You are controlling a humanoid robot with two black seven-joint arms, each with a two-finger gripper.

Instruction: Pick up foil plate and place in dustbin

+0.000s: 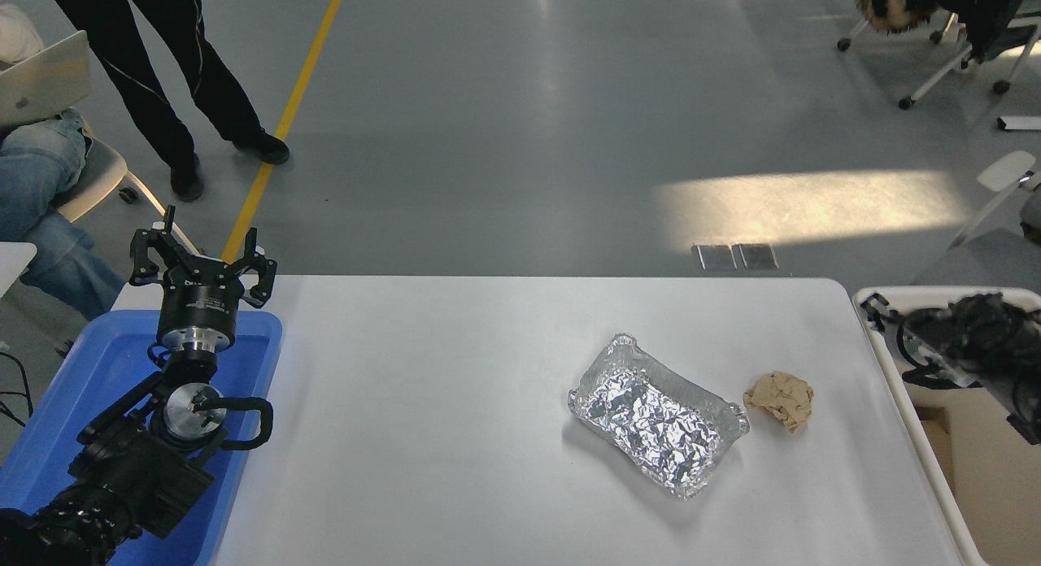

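Head view: we see the foil plate lying flat on the white tabletop, right of centre, untouched and empty, its long axis running diagonally from far-left to near-right. A small tan crumpled paper ball sits just beside the plate's right-hand end, close to it but, as far as we can tell, not touching.

The right pincer hangs blurred over the cream-white dustbin, which stands off the tabletop's right edge; we cannot tell whether its fingers are spread or pressed together. From that pincer the plate lies to the left and a little nearer the camera, with the paper ball roughly between the two.

The left pincer is parked well away from the plate, above a blue plastic tray at the tabletop's left end, its fingers spread and holding nothing.

We judge the right arm the nearer of the two to the plate, and the pick not yet begun. The reach would have to cross leftward past the paper ball, and a grip across the plate's short span, on its raised rim, looks the likeliest. Thin foil may buckle under pressure.

Beyond the tabletop's far left corner, a person in dark trousers stands on the grey floor and another sits with a laptop.
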